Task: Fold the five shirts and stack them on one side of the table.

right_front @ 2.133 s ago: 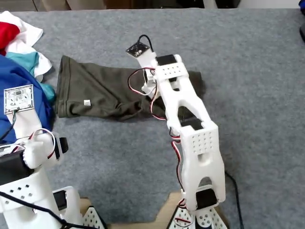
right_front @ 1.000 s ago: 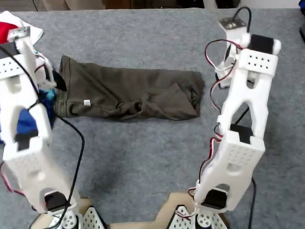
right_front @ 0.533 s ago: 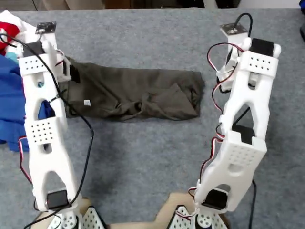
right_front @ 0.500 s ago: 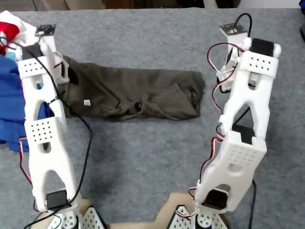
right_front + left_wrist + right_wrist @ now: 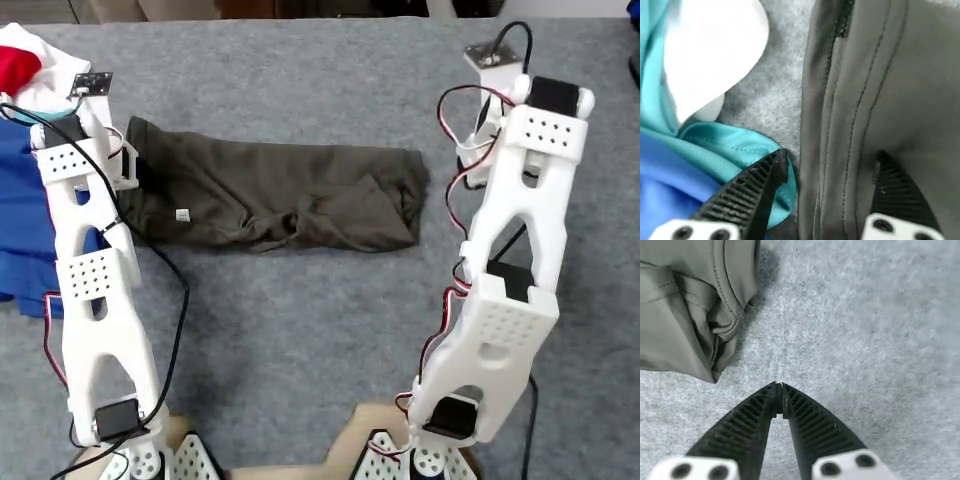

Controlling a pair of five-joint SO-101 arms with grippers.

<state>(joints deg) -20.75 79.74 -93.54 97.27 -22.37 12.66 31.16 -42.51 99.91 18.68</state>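
A dark olive shirt [image 5: 275, 195] lies folded into a long band across the middle of the grey table. My left gripper [image 5: 832, 167] is open at the band's left end, its two fingers straddling the shirt's hemmed edge [image 5: 825, 125]. The left arm [image 5: 85, 230] stands along the table's left side. My right gripper [image 5: 779, 390] is shut with nothing in it, over bare carpet just off the shirt's right end [image 5: 700, 305]. The right arm [image 5: 510, 230] rises on the right.
A heap of other shirts lies at the far left: blue [image 5: 25, 215], teal [image 5: 735, 142], white [image 5: 50, 70] and red [image 5: 18, 68]. The grey table surface [image 5: 320, 330] spreads in front of the olive shirt.
The left arm has swung up from the near left to the shirt's left end. The right arm left the shirt's middle and now sits off its right end.
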